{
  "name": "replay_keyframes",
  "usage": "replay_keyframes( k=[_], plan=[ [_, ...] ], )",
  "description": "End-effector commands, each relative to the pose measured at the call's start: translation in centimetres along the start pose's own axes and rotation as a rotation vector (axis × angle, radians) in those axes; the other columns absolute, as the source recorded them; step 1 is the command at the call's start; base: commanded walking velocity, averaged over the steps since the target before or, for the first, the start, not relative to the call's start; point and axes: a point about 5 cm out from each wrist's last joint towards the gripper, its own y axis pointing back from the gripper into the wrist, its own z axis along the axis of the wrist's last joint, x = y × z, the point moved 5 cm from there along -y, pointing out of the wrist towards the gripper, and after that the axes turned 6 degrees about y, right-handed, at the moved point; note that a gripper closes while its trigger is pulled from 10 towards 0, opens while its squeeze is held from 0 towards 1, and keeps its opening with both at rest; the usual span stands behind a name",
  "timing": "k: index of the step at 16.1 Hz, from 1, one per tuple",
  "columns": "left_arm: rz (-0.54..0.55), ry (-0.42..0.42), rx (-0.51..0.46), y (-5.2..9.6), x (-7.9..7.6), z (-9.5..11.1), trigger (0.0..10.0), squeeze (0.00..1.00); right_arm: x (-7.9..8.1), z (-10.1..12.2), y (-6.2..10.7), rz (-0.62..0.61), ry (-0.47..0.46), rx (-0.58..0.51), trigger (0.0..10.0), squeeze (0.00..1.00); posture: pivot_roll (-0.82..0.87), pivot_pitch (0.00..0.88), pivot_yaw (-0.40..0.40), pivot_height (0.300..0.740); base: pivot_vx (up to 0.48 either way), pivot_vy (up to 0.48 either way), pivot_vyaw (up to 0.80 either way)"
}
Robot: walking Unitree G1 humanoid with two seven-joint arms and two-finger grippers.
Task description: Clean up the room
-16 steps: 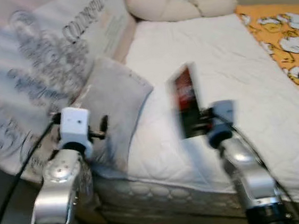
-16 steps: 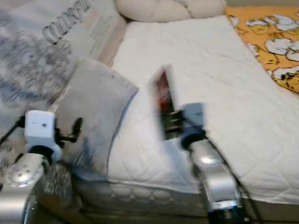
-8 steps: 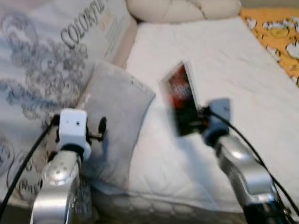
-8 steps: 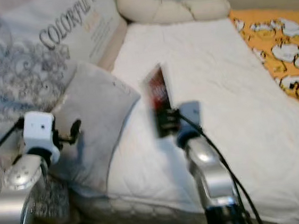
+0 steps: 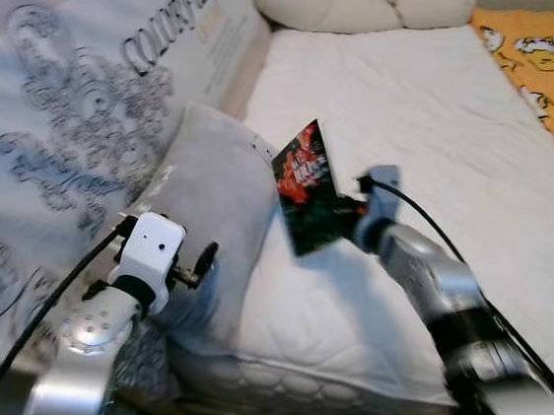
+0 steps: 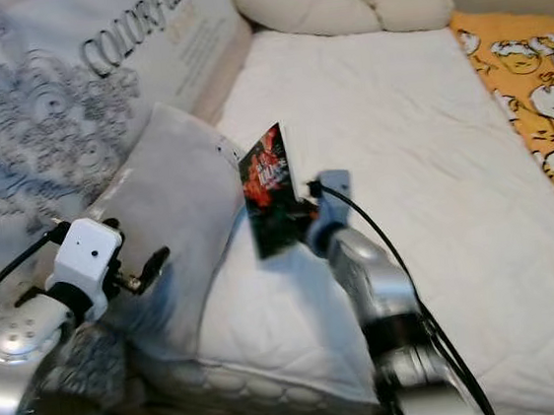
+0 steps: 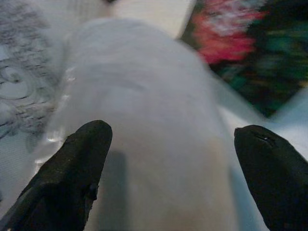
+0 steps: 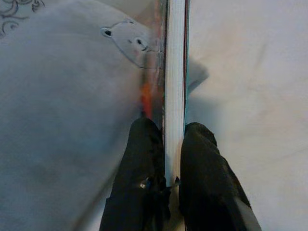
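- A thin book (image 5: 305,187) with a dark cover printed in red is held in the air above the white mattress (image 5: 449,150), just beside the grey pillow (image 5: 212,204), tilted and carried edge-on.
- It is pinched near its lower edge by the right gripper (image 8: 166,185); in the right wrist view the two black fingers (image 8: 142,159) are seen pressed flat against both covers, closed down to the thickness of the book, with the white page block between them.
- A slip is judged to be the main risk: only a small part of the book near one edge is held, so a quick swing of the arm could make it pivot between the fingers or drop onto the mattress.
- A knock against the pillow is also possible, since the book's far corner is very near it.
- The left gripper (image 7: 173,159) is held wide open in front of the pillow; nothing is gripped, and whether the fingers touch the fabric cannot be told.
- If the left gripper were pushed forward, the pillow could be shoved toward the book.
- Further out, a printed quilt (image 5: 59,111) lies to the left, a cream bolster (image 5: 365,5) lies at the head of the bed, and an orange patterned blanket (image 5: 538,51) lies at the right.
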Motion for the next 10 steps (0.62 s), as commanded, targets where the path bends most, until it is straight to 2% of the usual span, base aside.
replay_keyframes(
  k=[1, 3, 5, 6, 7, 9, 10],
  plan=[
    [-0.082, 0.001, 0.001, 0.5, -0.6, 0.4, 10.0, 0.65, -0.9, 1.1, -0.4, -0.002, -0.086, -0.023, 10.0, 0.00, 0.12, 0.000, 0.013, 0.740, 0.000, 0.000, 0.00],
    [-0.160, -0.011, 0.019, 1.0, -1.0, 0.4, 10.0, 0.65, -1.2, 0.5, -1.0, 0.004, -0.142, 0.018, 10.0, 0.00, 0.14, 0.000, 0.020, 0.740, 0.000, 0.000, 0.00],
    [-0.266, -0.022, 0.052, 1.7, -2.0, 0.2, 10.0, 0.66, -1.7, -0.8, -1.3, -0.025, -0.155, 0.075, 10.0, 0.00, 0.15, 0.000, 0.025, 0.740, 0.000, 0.000, 0.00],
    [-0.323, -0.027, 0.076, 2.1, -2.7, -0.1, 10.0, 0.66, -2.1, -1.5, -1.3, -0.044, -0.197, 0.093, 10.0, 0.00, 0.16, 0.000, 0.027, 0.740, 0.000, 0.000, 0.00],
    [-0.367, -0.036, 0.096, 2.5, -3.3, -0.2, 10.0, 0.65, -2.8, -3.3, -0.9, -0.089, -0.190, 0.149, 10.0, 0.00, 0.17, 0.000, 0.029, 0.740, 0.000, 0.000, 0.00],
    [-0.372, -0.035, 0.099, 2.5, -3.4, -0.2, 10.0, 0.65, -3.7, -4.6, -0.5, -0.141, -0.172, 0.189, 10.0, 0.00, 0.17, 0.000, 0.029, 0.740, 0.000, 0.000, 0.00],
    [-0.384, -0.031, 0.100, 2.5, -3.6, -0.1, 10.0, 0.65, -5.3, -6.5, 0.5, -0.224, -0.194, 0.225, 10.0, 0.00, 0.17, 0.000, 0.031, 0.740, 0.000, 0.000, 0.00]
  ],
)
